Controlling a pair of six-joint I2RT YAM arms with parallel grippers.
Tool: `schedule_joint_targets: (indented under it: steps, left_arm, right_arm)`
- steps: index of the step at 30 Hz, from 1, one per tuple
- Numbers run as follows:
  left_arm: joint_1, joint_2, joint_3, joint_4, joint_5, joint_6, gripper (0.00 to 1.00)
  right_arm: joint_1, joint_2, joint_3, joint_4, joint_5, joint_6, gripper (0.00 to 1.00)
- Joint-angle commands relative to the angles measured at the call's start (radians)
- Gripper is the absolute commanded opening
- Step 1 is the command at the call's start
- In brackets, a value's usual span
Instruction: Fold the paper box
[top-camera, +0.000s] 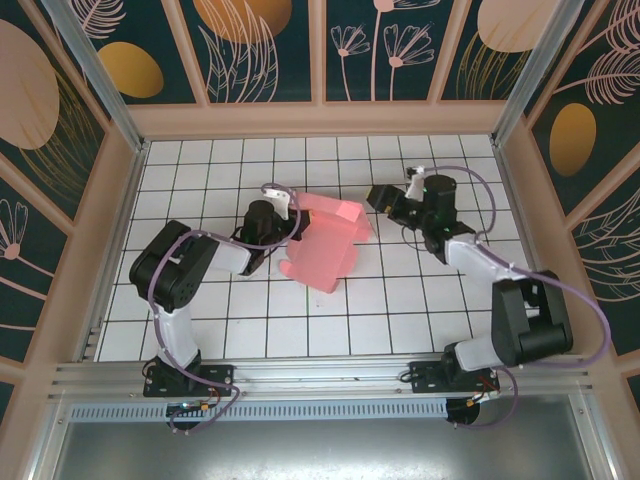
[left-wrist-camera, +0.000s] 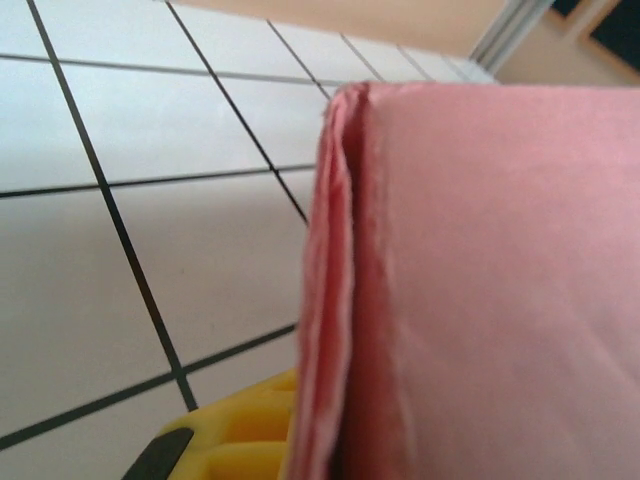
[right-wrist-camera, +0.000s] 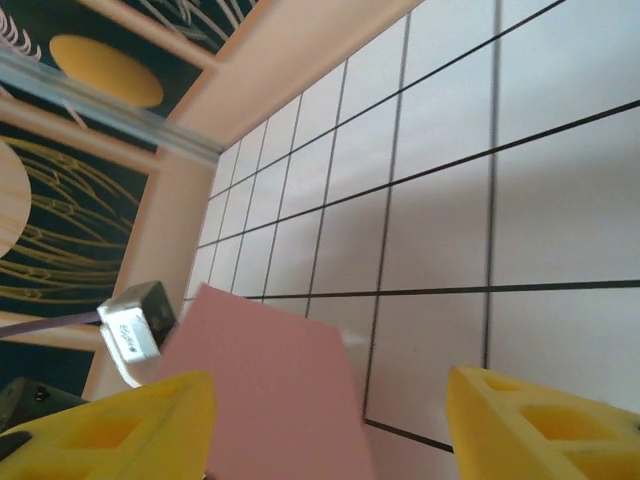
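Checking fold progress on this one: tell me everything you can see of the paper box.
The paper box is plain salmon-pink thin card, partly folded. Its far part stands up from the white tiled table as a small raised block, while its near part lies flatter and ends in a notched edge. Seen up close from the left wrist, one edge shows doubled layers. The left hand is shut on its left edge. The right hand is open, just off its right side.
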Motion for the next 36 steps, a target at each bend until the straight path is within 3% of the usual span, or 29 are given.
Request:
schedule_joint_targets:
  steps: [1,7,12,15,22,36]
  left_arm:
    - [0.007,-0.051,0.013,0.095,-0.041,-0.182,0.00]
    - [0.005,-0.040,0.038,0.205,-0.078,-0.429,0.00]
    - [0.005,-0.015,0.057,0.273,-0.044,-0.501,0.00]
    - [0.006,-0.019,0.061,0.283,-0.023,-0.509,0.00]
    - [0.006,-0.040,0.030,0.311,-0.004,-0.501,0.00]
    - [0.005,-0.019,0.026,0.342,0.023,-0.488,0.00]
  right_arm:
    - [-0.052,-0.085,-0.097,0.046,0.033,0.050,0.62]
    - [-0.105,-0.180,-0.233,0.151,-0.015,0.090,0.61]
    - [-0.073,-0.148,-0.274,0.398,-0.142,0.259,0.59]
    - [-0.002,-0.115,-0.240,0.466,-0.137,0.308,0.59]
    - [0.132,-0.105,-0.161,0.439,-0.072,0.292,0.59]
    - [0.169,-0.069,-0.049,0.448,-0.062,0.317,0.56]
